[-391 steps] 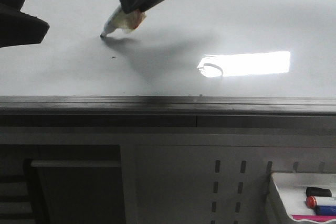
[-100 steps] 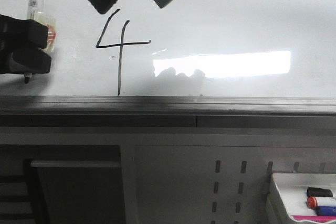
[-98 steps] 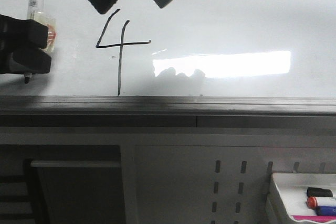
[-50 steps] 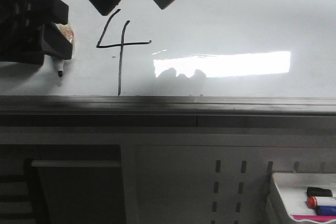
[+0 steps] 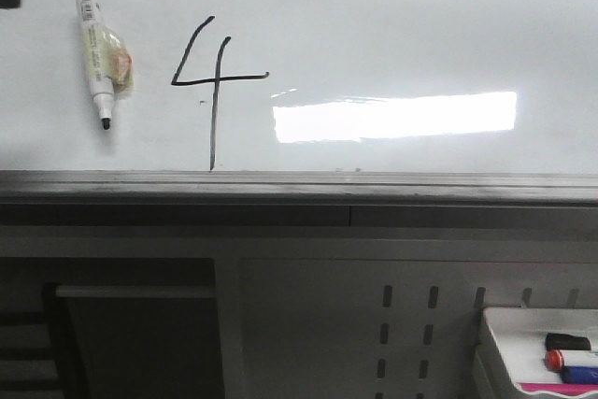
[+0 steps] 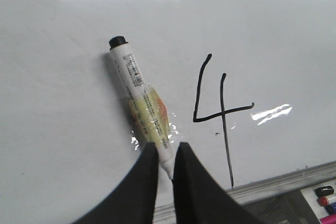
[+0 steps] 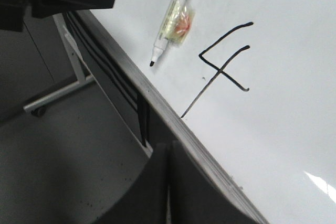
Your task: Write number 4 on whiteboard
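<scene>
Since the figure looks complete, the step in hand is, as I judge it, a clean withdrawal with nothing smeared.

Number 4: the number 4 point(image 5: 210, 81) stands on the whiteboard point(image 5: 420, 16) in thin black line, open at the top, with a slanted stroke, a horizontal bar and a long stem that ends just above the board's grey edge. In the front view it lies at about 10 o'clock from the bright glare.

Marker: the marker point(image 5: 98, 49) lies flat on the board at 9 o'clock of the 4, near it but apart, uncapped, tip toward the board's near edge; no hand holds it.

Speck: a tiny black speck point(image 5: 202, 101) sits just beside the stem, at its 9 o'clock.

Left hand: the left hand point(image 6: 165, 153) hovers over the marker's tip end, fingers narrow with a slim gap, holding nothing.

Right hand: the right hand point(image 7: 168, 150) hangs out past the board's edge, fingers pressed together and empty, well clear of the ink.

Doing it well: lift straight away from the board; do not sweep across the 4, whose ink may smudge. Keep the left fingers from nudging the marker, which could roll toward the strokes.

Tray: a white tray point(image 5: 495, 324) with spare markers sits at 5 o'clock, below the desk edge.
</scene>
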